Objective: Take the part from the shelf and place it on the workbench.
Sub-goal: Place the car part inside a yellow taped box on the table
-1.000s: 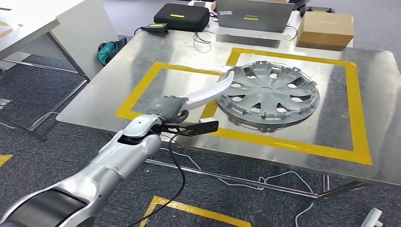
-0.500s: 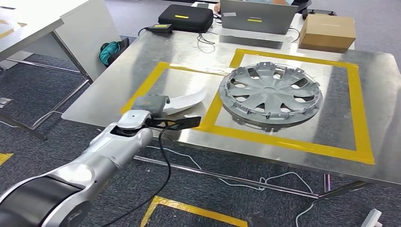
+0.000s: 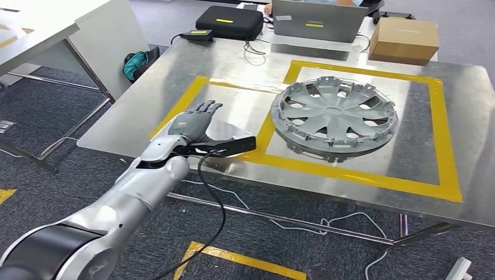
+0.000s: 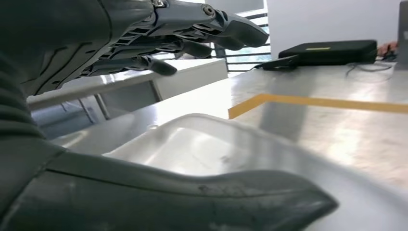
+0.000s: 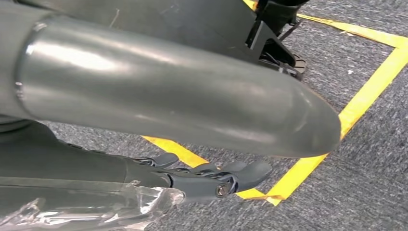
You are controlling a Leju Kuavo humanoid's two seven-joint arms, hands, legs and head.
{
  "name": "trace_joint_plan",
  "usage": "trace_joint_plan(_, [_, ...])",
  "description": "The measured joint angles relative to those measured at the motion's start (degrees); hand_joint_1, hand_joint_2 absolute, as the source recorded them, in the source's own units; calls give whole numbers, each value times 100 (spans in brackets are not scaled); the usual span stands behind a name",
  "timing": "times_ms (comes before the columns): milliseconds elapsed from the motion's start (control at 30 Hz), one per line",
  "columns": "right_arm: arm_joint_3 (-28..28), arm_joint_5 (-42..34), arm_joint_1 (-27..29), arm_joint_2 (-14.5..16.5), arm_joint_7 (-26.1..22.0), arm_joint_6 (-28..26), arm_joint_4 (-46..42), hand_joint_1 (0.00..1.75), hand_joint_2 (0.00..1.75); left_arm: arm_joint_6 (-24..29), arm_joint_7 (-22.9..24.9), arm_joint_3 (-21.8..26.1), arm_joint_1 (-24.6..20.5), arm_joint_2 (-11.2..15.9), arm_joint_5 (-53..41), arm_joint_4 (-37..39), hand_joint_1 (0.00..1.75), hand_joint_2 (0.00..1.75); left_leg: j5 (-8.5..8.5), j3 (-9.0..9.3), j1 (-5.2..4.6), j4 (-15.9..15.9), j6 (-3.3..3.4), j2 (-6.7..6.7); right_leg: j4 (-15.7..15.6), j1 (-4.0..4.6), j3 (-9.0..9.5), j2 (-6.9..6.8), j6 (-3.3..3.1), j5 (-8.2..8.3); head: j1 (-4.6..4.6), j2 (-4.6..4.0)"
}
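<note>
The part (image 4: 216,154), a pale curved piece of silver-white trim, lies flat on the metal workbench (image 3: 175,81) inside the left yellow tape frame. In the head view my left hand and wrist bracket cover most of it. My left hand (image 3: 195,119) hovers just over it with the fingers (image 4: 192,29) spread and the thumb (image 4: 192,197) low beside it, gripping nothing. My right hand (image 5: 211,179) hangs beside my body above the carpet, fingers loosely extended, holding nothing.
A grey wheel cover (image 3: 334,114) lies in the right tape frame. A black case (image 3: 226,20), a laptop (image 3: 315,17) and a cardboard box (image 3: 405,36) stand at the bench's far edge. A white table (image 3: 35,29) stands to the left; cables trail under the bench.
My left hand carried the part back from the wheel cover, lowered it onto the bench in the left frame and spread its fingers, letting go.
</note>
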Motion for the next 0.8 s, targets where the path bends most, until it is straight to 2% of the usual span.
trace_joint_plan(133, [-72,-107,12,56,56,-48,-11,0,0,-201,-583,20,563,-48,690,-958,0,0,-51,-8,-21,39,103,1,-7,-20,10,0,46,6,-5,0])
trace_joint_plan(233, [-143,-158,35,86,73,-50,-26,0,0,-352,-840,21,1040,-43,1002,-1798,0,0,33,21,-16,-32,157,4,-60,-20,36,6,117,29,-9,0])
trace_joint_plan(267, [-167,-179,49,88,68,-45,-32,0,0,-392,-934,21,1225,-33,1119,-2121,0,0,76,41,4,-90,172,6,-29,-17,25,24,141,-43,-7,0])
trace_joint_plan(300, [-198,-198,66,88,62,-37,-38,0,0,-435,-1018,21,1425,-14,1235,-2462,0,0,113,57,29,-144,182,8,115,-15,-23,49,164,-189,4,0])
trace_joint_plan(400, [-296,-235,126,88,54,-14,-61,0,0,-532,-1172,77,2060,145,1480,-3372,0,0,150,36,62,-173,189,11,1129,-44,-345,101,231,-823,28,0])
trace_joint_plan(433, [-324,-242,143,88,55,-10,-70,0,0,-540,-1197,124,2249,210,1529,-3602,0,0,162,18,68,-169,179,10,1367,-56,-398,102,255,-916,26,0])
trace_joint_plan(467, [-350,-248,157,88,56,-9,-79,0,0,-539,-1215,185,2410,268,1573,-3792,0,0,177,-6,81,-162,160,9,1398,-69,-356,101,281,-900,26,0])
trace_joint_plan(500, [-373,-254,166,88,58,-8,-90,0,0,-536,-1231,253,2540,323,1618,-3957,0,0,195,-35,104,-148,134,6,1191,-88,-199,97,311,-788,26,0])
trace_joint_plan(567, [-405,-252,164,101,64,-3,-108,0,0,-518,-1256,404,2728,416,1716,-4228,0,0,228,-107,145,-88,56,-6,444,-123,294,82,383,-546,39,0])
trace_joint_plan(600, [-415,-244,158,115,66,1,-119,0,0,-502,-1260,496,2803,452,1782,-4348,0,0,243,-140,152,-51,11,-13,181,-129,462,96,373,-467,43,0])
trace_joint_plan(633, [-424,-229,152,131,70,4,-128,0,0,-483,-1260,598,2871,485,1859,-4456,0,0,259,-166,147,-16,-33,-19,48,-131,545,118,333,-464,50,0])
trace_joint_plan(733, [-444,-143,153,155,80,12,-152,0,0,-443,-1281,1036,3092,589,2116,-4659,0,0,316,-199,151,14,-142,-32,100,-120,451,202,109,-456,34,0])
trace_joint_plan(767, [-445,-111,160,161,86,17,-158,0,0,-441,-1324,1229,3174,623,2175,-4688,0,0,234,-226,162,61,-170,-74,116,-117,404,217,45,-415,17,0])
trace_joint_plan(800, [-446,-87,166,169,92,22,-166,0,0,-441,-1386,1431,3248,653,2214,-4708,0,0,49,-289,168,212,-188,-137,118,-116,349,229,-15,-366,-2,0])
